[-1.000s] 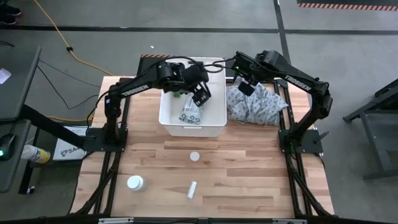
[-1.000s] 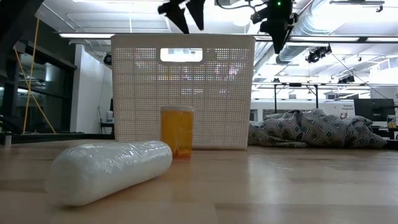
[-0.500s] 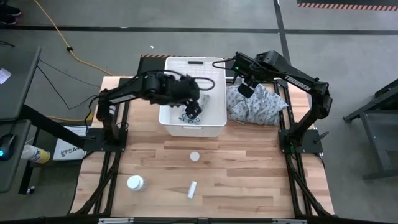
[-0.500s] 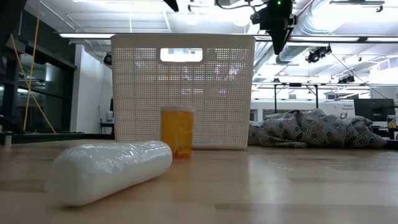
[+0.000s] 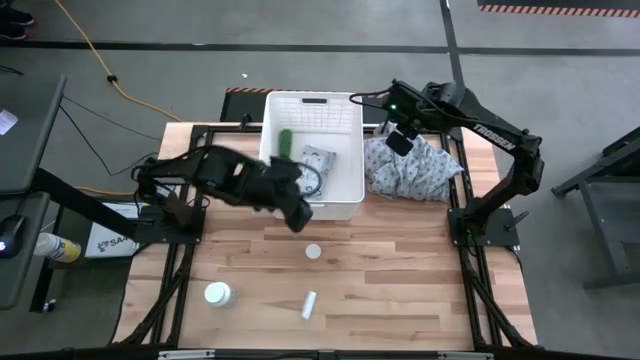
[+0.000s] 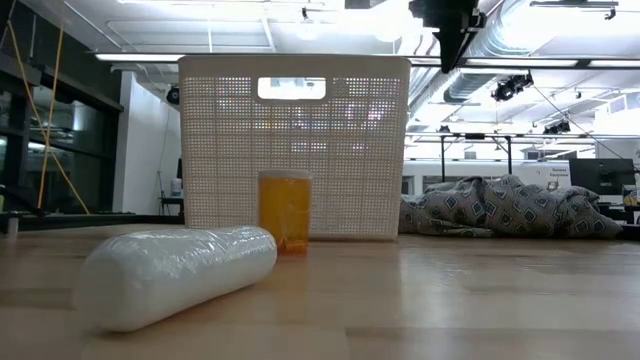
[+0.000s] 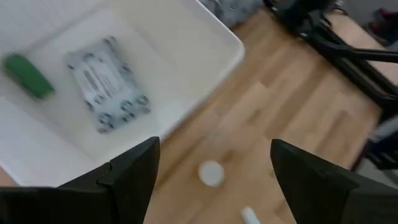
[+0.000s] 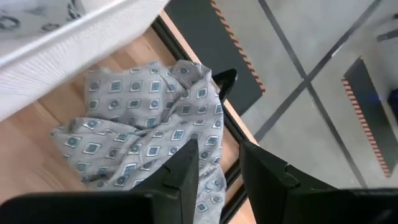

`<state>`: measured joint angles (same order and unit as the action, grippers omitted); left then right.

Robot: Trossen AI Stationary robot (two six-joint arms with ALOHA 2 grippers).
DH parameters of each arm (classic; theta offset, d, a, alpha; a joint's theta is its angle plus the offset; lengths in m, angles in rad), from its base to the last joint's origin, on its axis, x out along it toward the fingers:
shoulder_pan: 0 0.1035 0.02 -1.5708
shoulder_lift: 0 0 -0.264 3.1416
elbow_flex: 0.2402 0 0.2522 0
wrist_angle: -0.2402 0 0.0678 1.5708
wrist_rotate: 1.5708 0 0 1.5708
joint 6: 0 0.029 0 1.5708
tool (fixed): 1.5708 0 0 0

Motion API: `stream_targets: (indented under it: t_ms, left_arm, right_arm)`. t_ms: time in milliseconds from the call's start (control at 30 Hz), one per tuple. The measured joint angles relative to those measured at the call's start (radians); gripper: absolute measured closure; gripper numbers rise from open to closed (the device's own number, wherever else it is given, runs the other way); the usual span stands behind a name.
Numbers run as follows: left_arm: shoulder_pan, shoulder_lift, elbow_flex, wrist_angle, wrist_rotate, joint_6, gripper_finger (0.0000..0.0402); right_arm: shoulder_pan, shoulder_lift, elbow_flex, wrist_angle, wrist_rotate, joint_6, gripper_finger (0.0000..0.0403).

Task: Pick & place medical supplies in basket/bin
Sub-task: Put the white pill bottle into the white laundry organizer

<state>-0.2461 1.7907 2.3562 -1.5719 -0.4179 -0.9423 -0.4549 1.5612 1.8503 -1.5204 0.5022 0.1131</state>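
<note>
The white lattice bin stands at the table's far middle; in it lie a green cylinder and the grey-green wipes packet, both also in the left wrist view. My left gripper is open and empty over the bin's near wall. Its fingers frame a white-capped amber bottle standing on the table. A white bottle and a white tube lie nearer the front. My right gripper hangs open and empty above the cloth.
The grey patterned cloth lies bunched right of the bin. In the low view the tube lies in front, and the amber bottle stands before the bin. Bare wood lies between the three loose items.
My left gripper has drawn back from above the bin's inside toward the table's near edge, and now hangs over the bin's near wall. It has stayed open and empty. The packet and the green cylinder lie uncovered in the bin.
</note>
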Motion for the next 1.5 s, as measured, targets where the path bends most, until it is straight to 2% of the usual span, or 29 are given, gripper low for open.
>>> stream_targets:
  t_ms: [200,467,967,1267,1500]
  left_arm:
    - [-0.111,-0.004,0.0,0.0,-0.017,-0.144,0.0065]
    - [-0.246,-0.004,0.0,0.0,-0.051,-0.274,0.0064]
    - [-0.482,0.024,-0.002,0.001,-0.124,-0.424,0.0066]
    - [-0.601,0.028,-0.111,0.001,-0.127,-0.583,0.0066]
    - [-0.679,0.026,-0.187,0.001,-0.112,-0.74,0.0065]
  right_arm:
    - [0.038,-0.048,0.0,0.015,-0.014,0.018,0.0295]
    - [0.123,-0.097,0.0,0.03,-0.097,0.115,0.0295]
    - [0.406,-0.111,0.0,0.06,-0.176,0.337,0.0295]
    - [0.593,-0.11,0.0,0.184,-0.168,0.42,0.0295]
    - [0.687,-0.11,0.0,0.309,-0.13,0.432,0.0295]
